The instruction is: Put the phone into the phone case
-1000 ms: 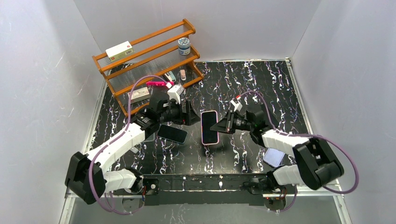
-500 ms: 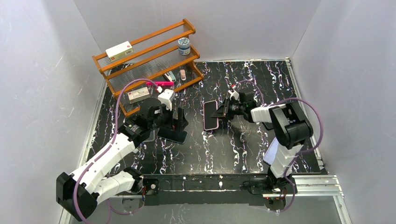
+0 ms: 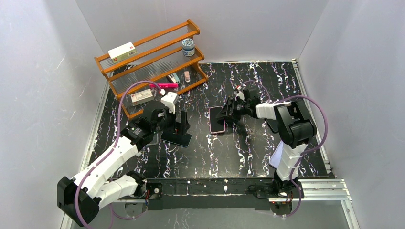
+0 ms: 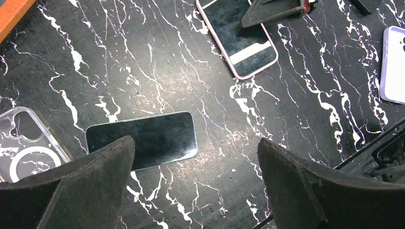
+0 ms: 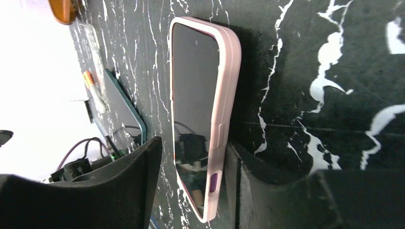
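left gripper (image 4: 196, 148) is hanging wide open, gripping nothing, with its fingers spread well above the bare phone (image 4: 142, 140)

bare phone is lying flat, screen up, on the marble table (image 4: 157, 57). clear case (image 4: 28, 138) is lying just beside one short end of it. the near finger is hiding the gap, so I can't tell if they're touching

right gripper (image 5: 195, 143) is sitting around the pink-cased phone (image 5: 205, 114), one finger (image 5: 119, 191) on the screen side and the other behind the back. jaws are standing parted, with a gap showing between the screen-side finger and the glass, so it isn't clamping. can't tell if the back-side finger is touching the case, or if that phone is lying fully flat

from the top view, the pink-cased phone is sitting mid-table, to the right of the bare phone and apart from it. lavender case (image 3: 279, 161) is lying on its own near the right arm's base. wooden shelf (image 3: 153, 57) is standing at the back left
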Motion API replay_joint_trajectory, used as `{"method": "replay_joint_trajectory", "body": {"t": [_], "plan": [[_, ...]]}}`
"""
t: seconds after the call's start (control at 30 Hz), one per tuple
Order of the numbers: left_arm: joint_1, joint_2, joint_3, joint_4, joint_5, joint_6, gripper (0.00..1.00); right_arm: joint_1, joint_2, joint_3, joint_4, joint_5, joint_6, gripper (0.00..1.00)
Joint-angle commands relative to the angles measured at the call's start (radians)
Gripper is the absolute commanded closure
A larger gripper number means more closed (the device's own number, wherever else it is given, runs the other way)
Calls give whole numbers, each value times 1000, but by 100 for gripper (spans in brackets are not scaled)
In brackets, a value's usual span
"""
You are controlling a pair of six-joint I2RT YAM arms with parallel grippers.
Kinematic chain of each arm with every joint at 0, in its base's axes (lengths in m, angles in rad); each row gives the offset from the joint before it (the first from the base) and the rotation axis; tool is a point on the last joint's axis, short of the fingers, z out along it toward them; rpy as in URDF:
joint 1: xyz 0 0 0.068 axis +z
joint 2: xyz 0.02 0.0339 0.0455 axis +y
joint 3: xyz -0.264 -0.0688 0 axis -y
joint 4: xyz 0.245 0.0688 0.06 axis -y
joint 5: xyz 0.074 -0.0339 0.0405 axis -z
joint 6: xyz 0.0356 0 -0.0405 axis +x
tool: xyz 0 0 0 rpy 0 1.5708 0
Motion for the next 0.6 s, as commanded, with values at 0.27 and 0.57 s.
{"method": "replay_joint_trajectory", "body": {"t": [0.27, 0.57], "plan": [[1, -46, -3, -36, -95, 14, 2, -13, -253, 17, -421, 442, 66, 8], [1, -56, 0, -41, -103, 16, 2, -21, -457, 8, -821, 879, 367, 1]]}}
